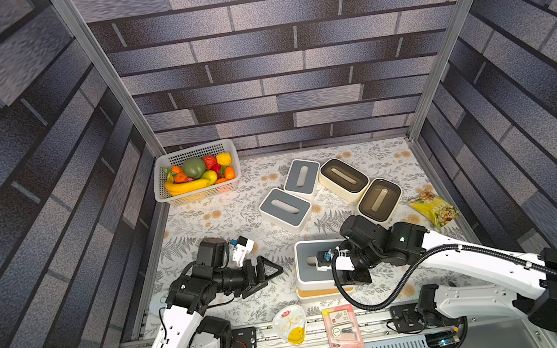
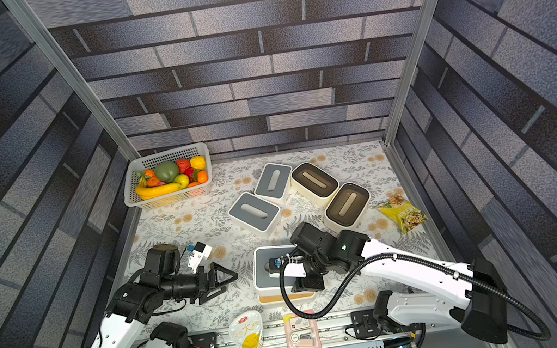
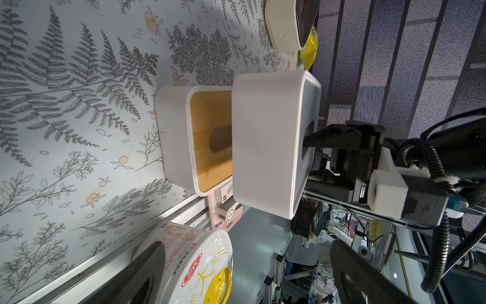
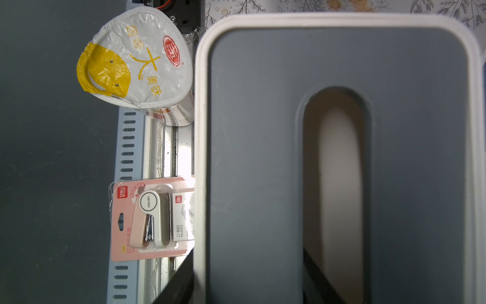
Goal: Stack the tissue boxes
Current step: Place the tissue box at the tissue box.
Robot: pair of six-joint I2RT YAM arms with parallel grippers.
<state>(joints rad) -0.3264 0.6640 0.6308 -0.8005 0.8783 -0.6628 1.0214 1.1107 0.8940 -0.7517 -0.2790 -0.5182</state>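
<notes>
Top views: my right gripper (image 1: 354, 276) is clamped on the near wall of a grey-lid tissue box (image 1: 305, 256), near centre, above the wood-lid tissue box (image 1: 323, 291). My left gripper (image 1: 268, 280) hangs spread wide and empty, just left of them. Two other grey-lid boxes (image 2: 272, 182) and two brown-lid boxes (image 2: 315, 180) lie farther back.

Left wrist: the held box overlaps the wood lid, offset. I cannot tell whether they touch.

Right wrist: one finger (image 4: 315, 276) is in the oval slot (image 4: 336, 163), the other is outside the wall. A stapler pack (image 4: 152, 218) lies beside.
</notes>
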